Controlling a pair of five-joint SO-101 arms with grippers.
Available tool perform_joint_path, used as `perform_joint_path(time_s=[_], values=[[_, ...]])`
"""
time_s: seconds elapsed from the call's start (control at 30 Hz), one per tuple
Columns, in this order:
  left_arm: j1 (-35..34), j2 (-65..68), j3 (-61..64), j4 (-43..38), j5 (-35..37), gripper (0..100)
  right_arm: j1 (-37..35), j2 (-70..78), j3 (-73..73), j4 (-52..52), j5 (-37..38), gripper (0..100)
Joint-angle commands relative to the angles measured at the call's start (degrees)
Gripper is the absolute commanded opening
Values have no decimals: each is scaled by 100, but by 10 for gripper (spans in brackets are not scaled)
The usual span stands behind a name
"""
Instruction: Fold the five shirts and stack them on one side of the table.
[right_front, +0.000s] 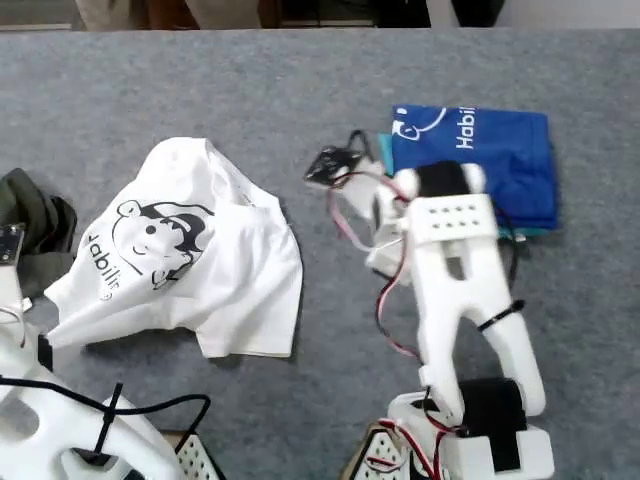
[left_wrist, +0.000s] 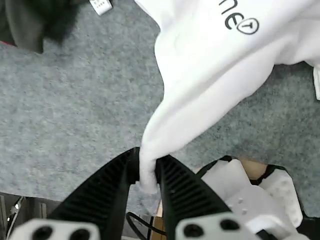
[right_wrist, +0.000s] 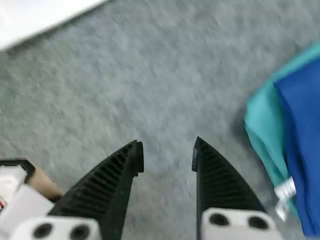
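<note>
The white shirt (right_front: 190, 260) lies rumpled near the left edge of the table (right_front: 200, 90), picture side up. It is soft, light and floppy, so I think it will sag and bunch. A corner or hem is the best spot to pinch. The left claw (left_wrist: 148, 175) is closed tight on one tip of it. The shirt looks longest on a slant, from that tip toward the far edge. The right claw (right_wrist: 167, 155) is open and holds nothing, beside the folded blue shirt (right_front: 480, 160) toward the far right corner
</note>
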Motion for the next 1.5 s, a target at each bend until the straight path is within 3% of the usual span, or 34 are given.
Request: perform_joint_path(time_s=[0.0, 0.17, 0.27, 0.47, 0.73, 1.47], values=[[26, -75, 176, -229, -18, 19, -725, 171, 444, -501, -18, 161], [18, -40, 273, -756, 88, 19, -1543, -22, 1859, -1204, 1785, 160], [35, -40, 246, -1002, 431, 19, -1719, -374, 2501, -1670, 2136, 160], [281, -40, 624, -1495, 1503, 19, -2765, -708, 2932, -2330, 1741, 160], [554, -31, 659, -1512, 1820, 19, -3873, -699, 2949, -2813, 1029, 160], [536, -31, 659, -1477, 1811, 19, -3776, 312, 2738, -3191, 985, 163]])
